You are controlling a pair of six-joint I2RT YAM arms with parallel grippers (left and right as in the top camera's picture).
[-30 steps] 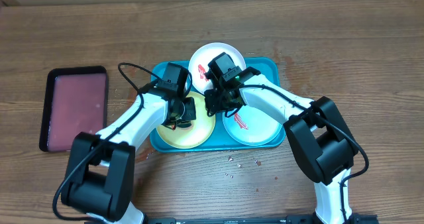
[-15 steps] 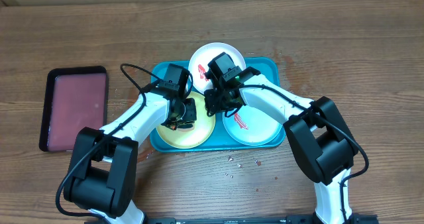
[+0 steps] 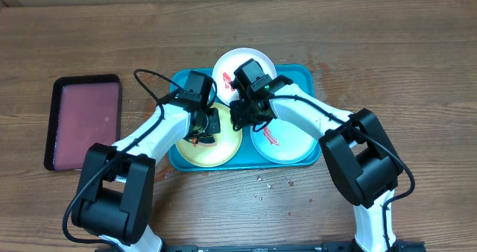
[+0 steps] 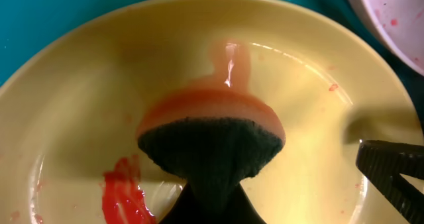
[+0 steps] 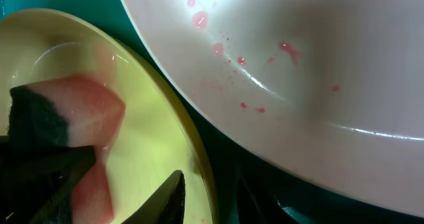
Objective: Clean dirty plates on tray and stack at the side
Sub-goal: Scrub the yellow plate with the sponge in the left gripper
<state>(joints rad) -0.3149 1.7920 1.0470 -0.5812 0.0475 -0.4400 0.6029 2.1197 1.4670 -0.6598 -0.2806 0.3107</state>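
Dark-red tray (image 3: 82, 121): lies on the table well left of the turquoise tray (image 3: 302, 77), apart from both arms.
Left gripper (image 3: 203, 125): clamped on a sponge (image 4: 212, 128). The dark green scouring side faces the fingers and the orange face presses on the yellow-green plate.
Yellow-green plate (image 3: 216, 152): sits front-left in the turquoise tray with a wet sheen. A red smear (image 4: 126, 194) lies beside the sponge, not yet wiped.
Right gripper (image 3: 246, 116): at the right rim of the yellow-green plate, with one finger over the plate's inner side. I cannot tell whether it pinches the rim or only stands around it.
White plate (image 3: 231, 62): at the back of the tray, just beside the yellow-green one, flecked with red.
Mint-blue plate (image 3: 287, 144): front-right in the tray, with a red smear in its middle.
Risk, sliding: if the right gripper is not truly holding the rim, a sponge stroke could shove the plate against the white plate.
Risk, smearing: the wet sponge may spread the red rather than lift it.
Risk, collision: the two grippers work close together over one small plate, so a wide stroke could knock them together.
Hidden: the left fingers are mostly cut off below the wrist view. The right gripper's far finger is lost in shadow. In the overhead view the arms cover the sponge contact and part of the white plate.
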